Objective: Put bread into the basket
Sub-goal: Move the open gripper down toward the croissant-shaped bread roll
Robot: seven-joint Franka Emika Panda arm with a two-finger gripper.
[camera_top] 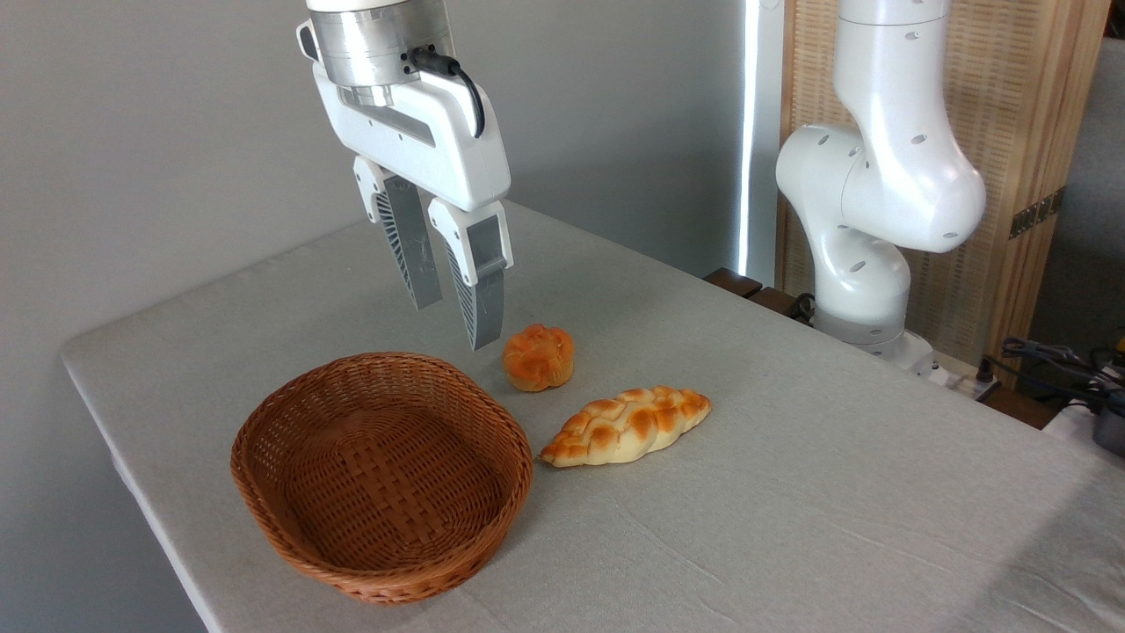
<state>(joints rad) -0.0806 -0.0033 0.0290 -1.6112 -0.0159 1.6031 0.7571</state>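
My claw (pixel 454 325) is hanging in the upper left of the frame, well above the tabletop. Fingers (pixel 409 242) are pointing down and standing wide apart, a broad gap showing between them. Nothing is sitting in that gap; the claw is released and touching nothing. The tips are hovering over the far rim of the basket, with the small bun just to their right in the picture.

Bun (pixel 538 356): small, round, orange, knotted top. It is resting on the cloth near the frame's centre, just beyond the basket's right rim and apart from it.

Bread (pixel 626 425): long braided loaf, sitting right of centre, lower than the bun. It is lying flat and slanting, left tip lower and nearer the camera, right tip higher. Pale yellow along the sides, golden-brown toasting on the raised bumps, both ends tapering to points. Its left tip is lying just beside the basket's right rim; I cannot tell whether they are touching. A small gap is separating it from the bun.

Basket (pixel 264 492): oval, reddish-brown wicker, shallow, flat woven base showing. It is occupying the lower left of the frame, sitting upright near the table's front-left edge.

Table (pixel 835 492): covered in pale grey cloth, lightly creased, running diagonally across the frame.

My arm (pixel 879 176), white and jointed, is rising at the upper right, its base standing at the table's far edge.
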